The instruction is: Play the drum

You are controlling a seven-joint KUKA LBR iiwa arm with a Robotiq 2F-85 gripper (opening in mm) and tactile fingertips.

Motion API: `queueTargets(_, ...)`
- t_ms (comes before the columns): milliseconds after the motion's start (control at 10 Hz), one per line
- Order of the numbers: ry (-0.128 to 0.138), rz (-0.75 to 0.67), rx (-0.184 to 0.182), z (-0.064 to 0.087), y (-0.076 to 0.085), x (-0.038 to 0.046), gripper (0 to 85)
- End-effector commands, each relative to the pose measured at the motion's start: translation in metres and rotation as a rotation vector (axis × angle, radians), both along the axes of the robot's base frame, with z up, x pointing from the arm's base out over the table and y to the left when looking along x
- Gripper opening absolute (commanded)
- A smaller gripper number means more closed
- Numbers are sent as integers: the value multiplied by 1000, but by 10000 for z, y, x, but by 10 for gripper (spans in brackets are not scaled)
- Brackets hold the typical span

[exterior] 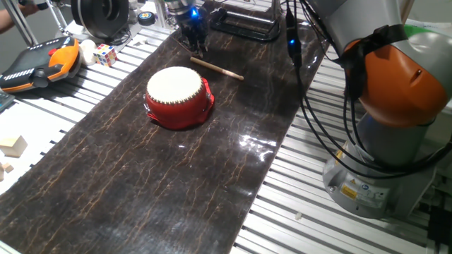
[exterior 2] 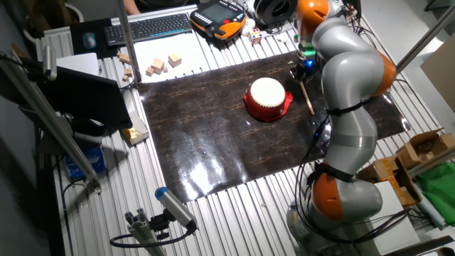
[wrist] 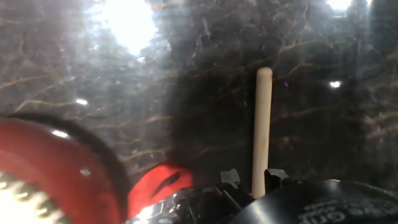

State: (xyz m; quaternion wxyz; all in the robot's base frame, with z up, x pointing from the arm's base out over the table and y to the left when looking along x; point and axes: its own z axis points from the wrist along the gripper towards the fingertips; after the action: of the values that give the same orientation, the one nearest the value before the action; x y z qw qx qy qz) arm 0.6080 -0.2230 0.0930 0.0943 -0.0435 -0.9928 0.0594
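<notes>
The drum (exterior: 179,96) is red with a cream-white skin and stands upright on the dark mat; it also shows in the other fixed view (exterior 2: 267,98) and at the lower left of the hand view (wrist: 56,180). A thin wooden stick (exterior: 216,68) lies flat on the mat just beyond the drum. My gripper (exterior: 196,48) is above the stick's far end. In the hand view the stick (wrist: 262,124) runs away from between the fingertips, and the gripper (wrist: 254,178) is part open above it. The stick does not touch the drum.
The dark marbled mat (exterior: 141,183) covers the slatted table. An orange and black pendant (exterior: 39,62), a colour cube (exterior: 106,54) and wooden blocks (exterior: 13,147) lie at the left. The arm's base (exterior: 385,141) and its cables stand at the right.
</notes>
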Motion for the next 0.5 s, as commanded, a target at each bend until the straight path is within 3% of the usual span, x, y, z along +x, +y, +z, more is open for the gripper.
queueTargets(0,-8,4,-1,-50,-22,14,313)
queueTargets(200,-24,17,4,-166,-56,58,327)
queueTargets(400,-23,27,15,-231,-107,74,337)
